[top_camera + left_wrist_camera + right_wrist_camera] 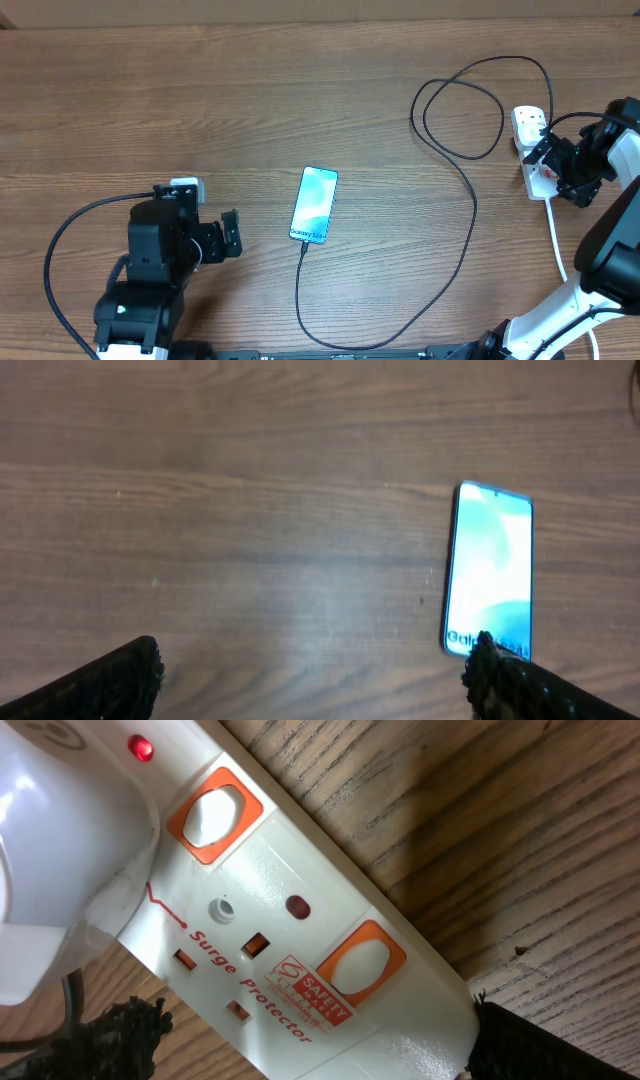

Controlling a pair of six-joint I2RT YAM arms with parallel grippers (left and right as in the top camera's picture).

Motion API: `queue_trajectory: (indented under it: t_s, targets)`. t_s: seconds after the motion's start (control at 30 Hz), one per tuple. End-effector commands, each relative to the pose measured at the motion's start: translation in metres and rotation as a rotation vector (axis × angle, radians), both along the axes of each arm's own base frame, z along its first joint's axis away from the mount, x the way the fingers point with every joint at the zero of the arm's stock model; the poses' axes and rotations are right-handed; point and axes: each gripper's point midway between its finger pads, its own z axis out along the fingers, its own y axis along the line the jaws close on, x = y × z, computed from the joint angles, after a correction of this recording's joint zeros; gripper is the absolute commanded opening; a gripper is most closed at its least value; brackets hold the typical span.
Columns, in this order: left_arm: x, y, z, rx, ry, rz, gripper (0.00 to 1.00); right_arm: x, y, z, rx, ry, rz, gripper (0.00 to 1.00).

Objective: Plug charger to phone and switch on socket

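Seemingly done: charger cable [465,240] meets the phone [314,204], power strip's [270,900] lamp [141,748] glows red; left gripper [315,660], right gripper [315,1020] gape empty.

From overhead, the right gripper [548,166] hides the middle of the socket [542,187], and its switches are too small for us to read. We cannot tell whether the charger [470,215] tip sits in the phone [314,204]. In the blurred left wrist view, a fingertip [515,680] of the left gripper [315,685] hides the phone's near corner and part of its lettering. The right wrist view cuts off both socket ends and a white plug [50,850].
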Motion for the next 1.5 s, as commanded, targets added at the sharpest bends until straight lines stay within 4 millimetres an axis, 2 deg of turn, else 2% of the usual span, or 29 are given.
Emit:
queue_trajectory:
  t_s: [0.0,0.13,0.2,0.3,0.43,0.6,0.97,1.17,1.47]
  targets:
    - [0.009,-0.004,0.003,-0.019,-0.087,-0.014,0.99,0.019,0.009,0.025,0.019,-0.104,0.032,1.0]
    - [0.032,-0.021,0.025,-0.088,-0.33,-0.088,0.99,0.019,0.009,0.025,0.019,-0.104,0.032,1.0]
    - [0.037,-0.028,0.038,-0.112,-0.47,-0.123,1.0,0.019,0.009,0.025,0.019,-0.104,0.032,1.0]
    - [0.034,-0.031,0.047,-0.125,-0.639,-0.148,1.0,0.019,0.009,0.025,0.019,-0.104,0.032,1.0]
    - [0.024,-0.028,0.043,-0.122,-0.757,-0.144,0.99,0.019,0.009,0.025,0.019,-0.104,0.032,1.0]
    - [0.014,-0.024,0.018,-0.113,-0.768,-0.123,1.0,0.019,0.009,0.025,0.019,-0.104,0.032,1.0]
    - [0.001,0.002,-0.028,-0.041,-0.597,0.014,1.0,0.019,0.009,0.025,0.019,-0.104,0.032,1.0]
    - [-0.001,0.005,-0.005,0.02,-0.706,0.001,0.99,0.019,0.009,0.025,0.019,-0.104,0.032,1.0]
    - [-0.001,0.005,-0.004,0.088,-0.715,-0.031,1.0,0.019,0.009,0.025,0.019,-0.104,0.032,1.0]
